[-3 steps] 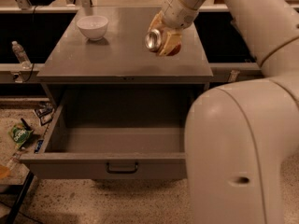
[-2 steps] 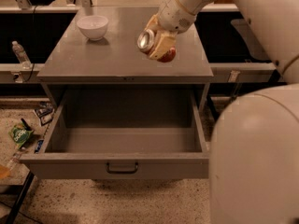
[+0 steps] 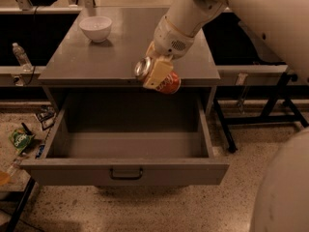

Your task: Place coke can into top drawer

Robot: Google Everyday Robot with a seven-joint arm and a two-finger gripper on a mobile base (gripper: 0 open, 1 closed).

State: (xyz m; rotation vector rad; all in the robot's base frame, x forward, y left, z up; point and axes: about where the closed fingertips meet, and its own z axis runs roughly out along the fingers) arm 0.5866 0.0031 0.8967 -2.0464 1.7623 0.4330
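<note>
Red can [image 3: 170,84] in tool [image 3: 157,76] over drawer [image 3: 183,172]

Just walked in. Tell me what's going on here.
The robot's end effector grips the coke can, tipped on its side, at the front edge of the cabinet top, above the open top drawer. The can is not yet in the drawer. A white bowl sits at the back left of the cabinet top.

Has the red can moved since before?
Yes. The coke can, held by the gripper, came forward, away from the white bowl, to the cabinet front edge above the top drawer.
</note>
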